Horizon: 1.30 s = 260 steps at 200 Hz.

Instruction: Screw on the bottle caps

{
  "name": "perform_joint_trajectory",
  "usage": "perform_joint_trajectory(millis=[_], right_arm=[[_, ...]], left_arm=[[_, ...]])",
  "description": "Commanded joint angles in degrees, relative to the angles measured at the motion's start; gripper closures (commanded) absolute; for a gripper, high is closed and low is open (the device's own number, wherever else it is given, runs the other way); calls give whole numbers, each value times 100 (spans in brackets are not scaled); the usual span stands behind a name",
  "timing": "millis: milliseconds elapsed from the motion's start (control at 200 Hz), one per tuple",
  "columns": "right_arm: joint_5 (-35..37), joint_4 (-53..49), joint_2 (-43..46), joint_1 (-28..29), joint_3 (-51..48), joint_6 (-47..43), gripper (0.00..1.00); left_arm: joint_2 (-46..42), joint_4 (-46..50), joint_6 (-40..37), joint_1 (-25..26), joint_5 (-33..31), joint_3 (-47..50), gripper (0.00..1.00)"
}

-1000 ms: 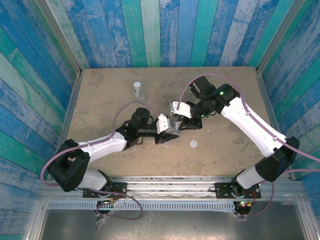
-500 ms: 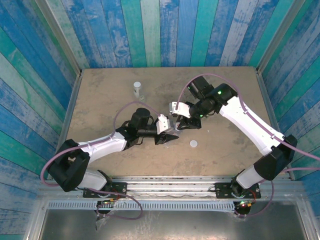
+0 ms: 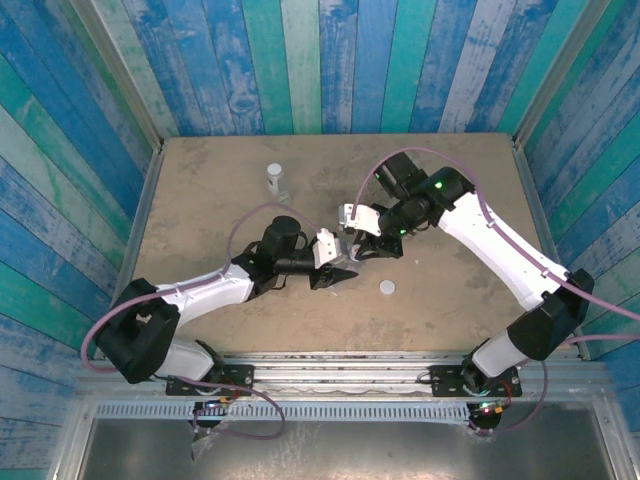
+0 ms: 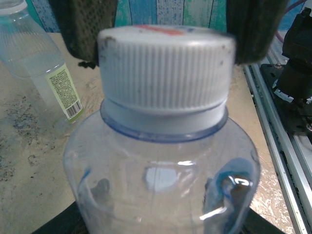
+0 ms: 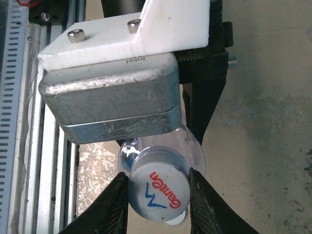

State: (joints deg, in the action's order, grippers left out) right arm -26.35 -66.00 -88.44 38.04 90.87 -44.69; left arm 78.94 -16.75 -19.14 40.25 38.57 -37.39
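A clear plastic bottle (image 4: 161,170) is held at its body by my left gripper (image 3: 338,268), which is shut on it, just in front of the arms at mid-table. A ribbed white bottle cap (image 4: 163,68) sits on the bottle's neck. From above, that cap (image 5: 158,192) shows red lettering and a blue mark. My right gripper (image 5: 158,183) is shut on it, one black finger pressed against each side. A second, capped bottle (image 3: 275,180) stands alone at the back left. That bottle has a green-yellow label (image 4: 36,68).
One loose white cap (image 3: 387,288) lies on the tan table (image 3: 200,200), right of both grippers. A metal rail (image 3: 340,362) runs along the near edge. Blue and green plank walls enclose the table on three sides.
The right gripper's jaws have closed in onto the cap. The right arm shifted slightly a second ago and has been still since. The left arm has kept hold of the bottle.
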Motion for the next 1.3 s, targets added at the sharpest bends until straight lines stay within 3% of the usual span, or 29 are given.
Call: perform_joint_trajectory(millis=[0,180,346,451,561,696,867,1022,1177,1297], right_arm=[[205,-92,-151,24,146,812,79],[1422,324,-303,32,236,3619,93],[1804,281,-357,33,288,5768,99],[1709,246,-358,31,372,6434,99],[1565,217,-317,-1,507,6195,91],[1216,270,-174,-59,590,5391,61],[802,969,499,-167,194,4039,43],[440,2429,1467,-300,-888,3323,43],[-496,4368,2299,-543,-2005,3410,45],[-1204,4806,2462,-634,-2252,3536,45]], left_arm=[[-238,-479,250,0,-437,20,53],[-67,-1216,494,0,-1322,75,53],[177,-1439,492,0,-1838,-103,53],[314,-1385,425,0,-1854,-222,53],[340,-1390,415,-4,-1777,-235,53],[258,-1466,460,0,-1640,-75,53],[102,-1690,865,0,-1350,153,53],[78,-2075,1353,-1,-432,160,54],[109,-2821,2041,0,468,131,54],[157,-3271,2493,0,960,74,53]])
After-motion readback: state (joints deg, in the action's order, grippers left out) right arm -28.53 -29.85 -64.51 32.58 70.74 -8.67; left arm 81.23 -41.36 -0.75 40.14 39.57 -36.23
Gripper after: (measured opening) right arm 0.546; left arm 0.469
